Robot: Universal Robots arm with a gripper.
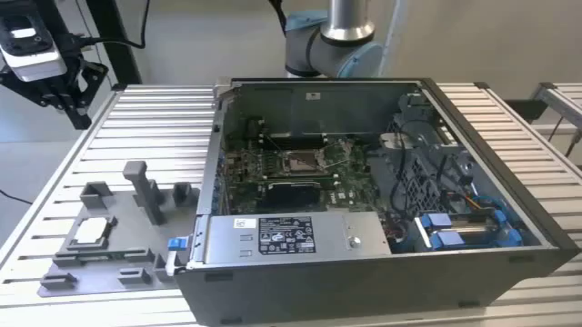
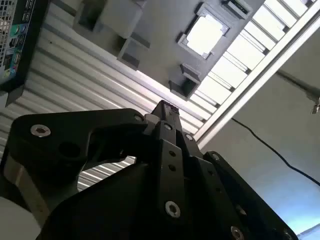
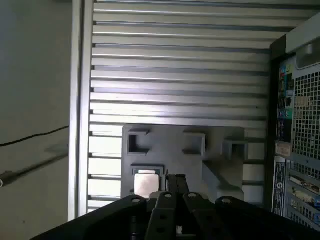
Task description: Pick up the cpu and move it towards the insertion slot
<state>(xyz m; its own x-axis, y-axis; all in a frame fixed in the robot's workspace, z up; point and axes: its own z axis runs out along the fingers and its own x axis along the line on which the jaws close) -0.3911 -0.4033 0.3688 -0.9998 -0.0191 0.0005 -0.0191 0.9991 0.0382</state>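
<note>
While the small square silvery cpu [image 1: 91, 231] lies unpicked in its grey plastic fixture [image 1: 109, 274], the black gripper [image 3: 176, 178] hangs above, pinched narrow and empty, well apart from the silver-framed insertion slot [image 1: 300, 161].

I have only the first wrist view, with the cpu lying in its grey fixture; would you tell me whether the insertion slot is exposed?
Observer: Yes. In the exterior view the computer case stands open on top, and the insertion slot shows on the green board inside.
Operator: Thank you. Where is the gripper relative to that case?
Observer: The gripper hangs high at the exterior view's left, apart from the case and raised above the table.
Operator: Is anything near the slot that I might confuse with it?
Observer: A black rectangular recess lies right beside the slot, on its near side in the exterior view.
</note>
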